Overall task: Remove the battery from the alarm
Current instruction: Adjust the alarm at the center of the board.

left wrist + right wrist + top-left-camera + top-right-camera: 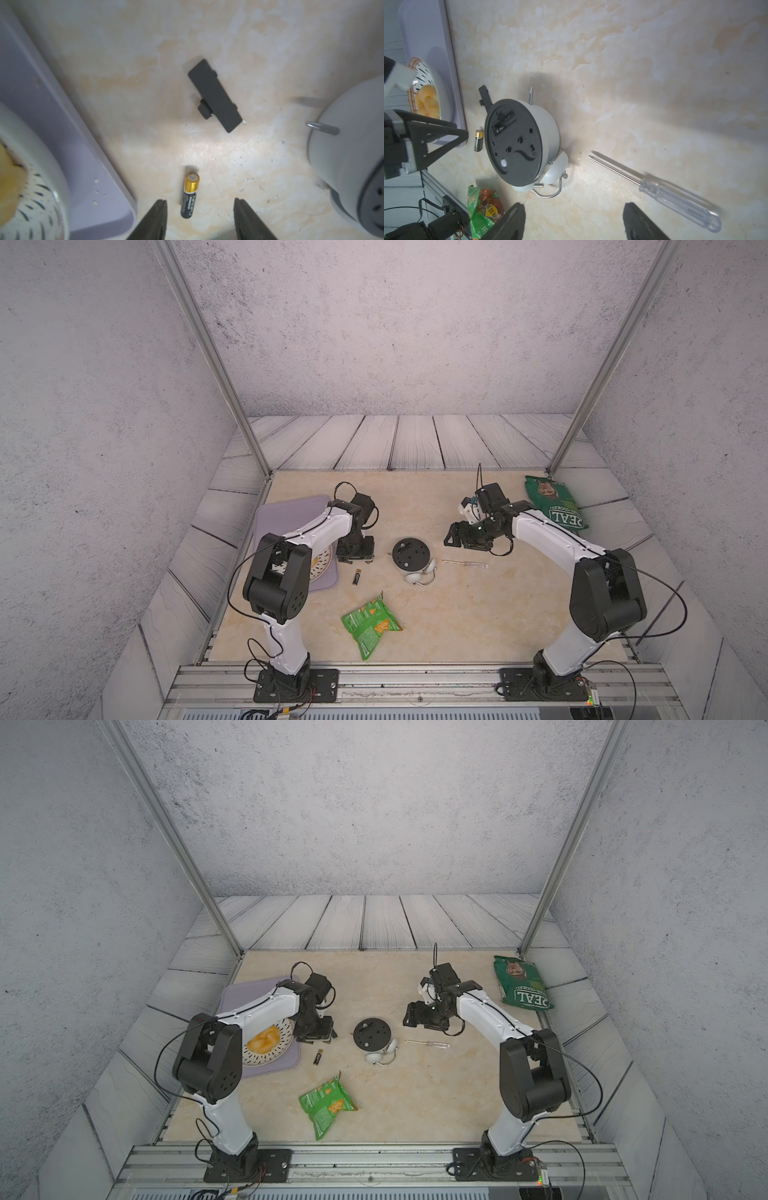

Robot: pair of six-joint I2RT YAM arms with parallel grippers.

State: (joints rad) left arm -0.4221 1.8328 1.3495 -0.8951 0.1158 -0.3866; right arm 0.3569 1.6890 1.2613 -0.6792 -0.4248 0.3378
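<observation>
Left tool is hovering, fingers apart, over one battery; right tool, likewise apart and empty, near one alarm, one screwdriver.

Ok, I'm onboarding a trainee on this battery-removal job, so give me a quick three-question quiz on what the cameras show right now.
1. True or false: the battery is inside the alarm.
2. Which thing lies on the table beside the alarm, on the right arm's side? A) clear-handled screwdriver B) spoon C) scissors
3. Which gripper is nearest the battery, and are its jaws open or shut?

Key:
1. False. It lies on the table between the purple tray and the alarm.
2. A.
3. The left gripper, open.
</observation>
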